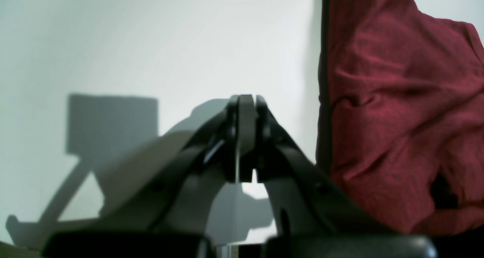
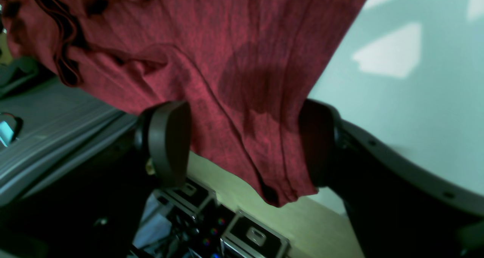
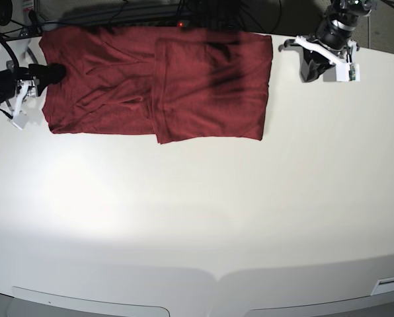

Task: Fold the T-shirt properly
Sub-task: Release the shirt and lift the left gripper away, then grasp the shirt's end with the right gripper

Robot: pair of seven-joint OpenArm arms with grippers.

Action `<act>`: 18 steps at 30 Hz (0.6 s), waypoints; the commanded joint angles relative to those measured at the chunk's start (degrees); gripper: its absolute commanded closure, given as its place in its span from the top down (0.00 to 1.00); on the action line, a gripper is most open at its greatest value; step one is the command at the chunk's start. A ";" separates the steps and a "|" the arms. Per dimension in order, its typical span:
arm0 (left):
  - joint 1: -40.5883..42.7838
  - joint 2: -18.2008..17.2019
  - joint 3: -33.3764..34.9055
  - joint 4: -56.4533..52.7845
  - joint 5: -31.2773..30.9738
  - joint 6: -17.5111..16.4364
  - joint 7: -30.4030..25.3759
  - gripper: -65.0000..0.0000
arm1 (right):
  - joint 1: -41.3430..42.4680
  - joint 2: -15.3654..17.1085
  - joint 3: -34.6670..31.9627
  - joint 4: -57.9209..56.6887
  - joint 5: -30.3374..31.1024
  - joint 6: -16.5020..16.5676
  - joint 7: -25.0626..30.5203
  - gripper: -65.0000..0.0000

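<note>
Between the spread, unclenched fingers of the right gripper the T-shirt edge is seen, long axis stretching away toward the clenched, empty left gripper.

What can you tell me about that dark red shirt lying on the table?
The T-shirt is dark red, plain and thin-looking, with soft wrinkles. It lies flat at the far edge of the white table, partly folded: one side is doubled over the middle, making a thicker panel. The right end effector stands open with a corner of the cloth between its fingers; whether they touch it is unclear. The left end effector is shut beside the shirt, holding nothing.
</note>
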 commanded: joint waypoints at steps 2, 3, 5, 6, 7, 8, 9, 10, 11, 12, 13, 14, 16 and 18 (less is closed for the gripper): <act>0.13 -0.20 -0.09 1.07 -0.63 -0.26 -1.33 0.00 | -0.33 0.46 -1.27 -0.17 -2.86 0.23 0.73 0.69; 0.13 -0.17 -0.09 1.07 -0.63 -0.26 -1.31 0.00 | -0.33 0.46 -1.70 -0.17 -1.92 0.23 0.73 0.69; 0.13 -0.17 -0.09 1.07 -0.63 -0.26 -1.33 0.00 | -0.33 0.46 -2.34 -0.17 -0.37 0.23 0.83 0.69; 0.13 -0.20 -0.09 1.07 -0.66 -0.26 -1.31 0.00 | -0.33 0.46 -2.60 -0.17 0.28 0.23 0.87 0.69; 0.13 -0.17 -0.09 1.07 -0.66 -0.26 -1.33 0.00 | -0.33 0.46 -2.71 -0.17 0.63 0.23 1.09 0.69; 0.13 -0.20 -0.09 1.07 -0.66 -0.26 -1.33 0.00 | -0.33 0.46 -2.84 -0.17 1.46 0.23 1.38 0.69; 0.13 -0.17 -0.09 1.07 -0.66 -0.26 -1.31 0.00 | -0.33 0.46 -2.86 -0.17 2.32 0.23 1.62 0.69; 0.13 -0.20 -0.09 1.07 -0.66 -0.26 -1.33 0.00 | -0.33 0.46 -2.91 -0.17 3.21 0.23 2.05 0.69; 0.15 -0.17 -0.09 1.07 -0.66 -0.26 -1.31 0.00 | -0.33 0.46 -2.91 -0.17 4.02 0.23 2.64 0.69; 0.15 -0.17 -0.09 1.07 -0.66 -0.26 -1.31 0.00 | -0.33 0.46 -2.91 -0.17 4.85 0.23 3.15 0.69; 0.15 -0.17 -0.09 1.07 -0.63 -0.26 -1.29 0.00 | -0.33 0.46 -2.91 -0.17 5.55 0.23 3.48 0.69; 0.15 -0.20 -0.09 1.07 -0.66 -0.26 -1.31 0.00 | -0.33 0.44 -2.91 -0.17 6.19 0.23 3.50 0.69; 0.15 -0.17 -0.09 1.07 -0.66 -0.26 -1.29 0.00 | -0.33 0.42 -2.91 -0.17 6.32 0.23 3.54 0.69; 0.15 -0.17 -0.09 1.07 -0.66 -0.26 -1.31 0.00 | -0.35 0.09 -2.91 -0.17 6.34 0.23 3.34 0.69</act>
